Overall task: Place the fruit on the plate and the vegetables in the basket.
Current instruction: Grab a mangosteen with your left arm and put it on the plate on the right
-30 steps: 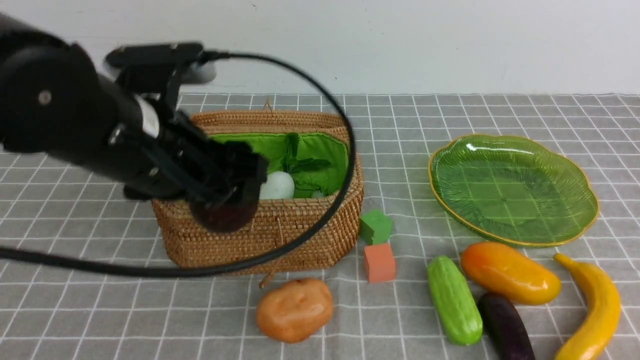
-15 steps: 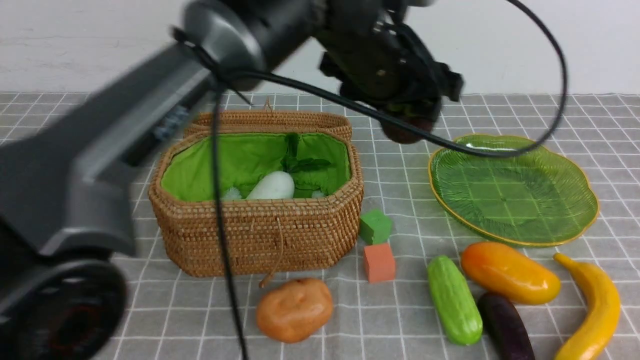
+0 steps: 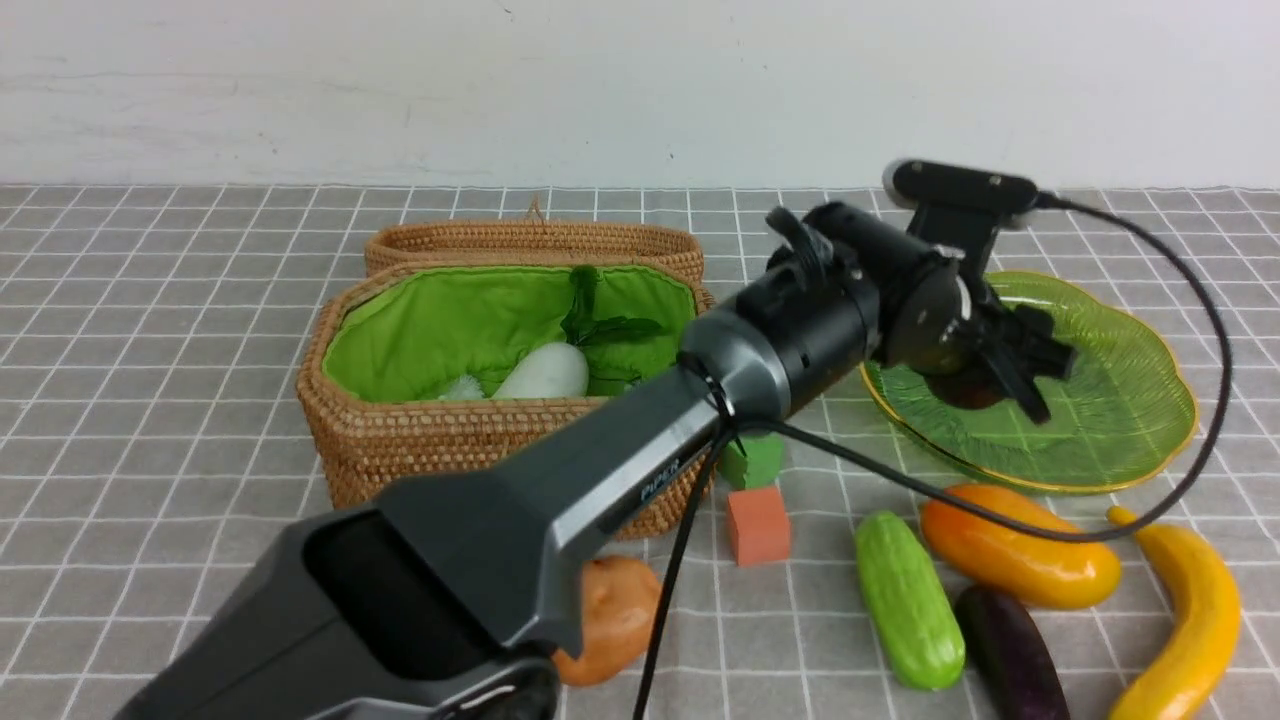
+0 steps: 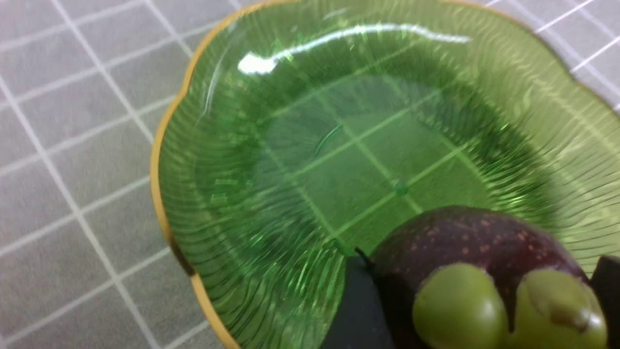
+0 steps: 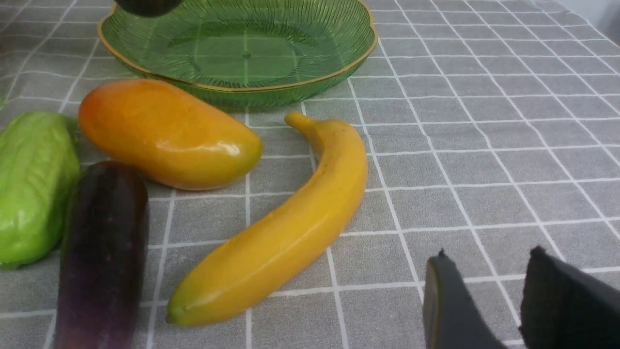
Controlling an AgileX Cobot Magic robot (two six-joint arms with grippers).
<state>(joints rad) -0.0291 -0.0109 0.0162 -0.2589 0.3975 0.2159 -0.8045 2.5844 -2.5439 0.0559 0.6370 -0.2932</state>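
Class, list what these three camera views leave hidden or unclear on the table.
Potato: front view, largely behind the left arm.
Mangosteen: left wrist view, cut off by the frame edge; whether it touches the plate is unclear.
Eggplant: front view, its end runs off the frame.
Right gripper: right wrist view shows only its tips; absent from the front view.
Radish: front view, lower part behind the basket wall.

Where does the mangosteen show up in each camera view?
Front view: mangosteen right of centre, just over the plate's left part.
Left wrist view: large in the foreground, gripped, over the plate.
Right wrist view: probably the dark sliver cut off by the top frame edge, over the plate's left part.
Shared landmark: the plate's gold rim.
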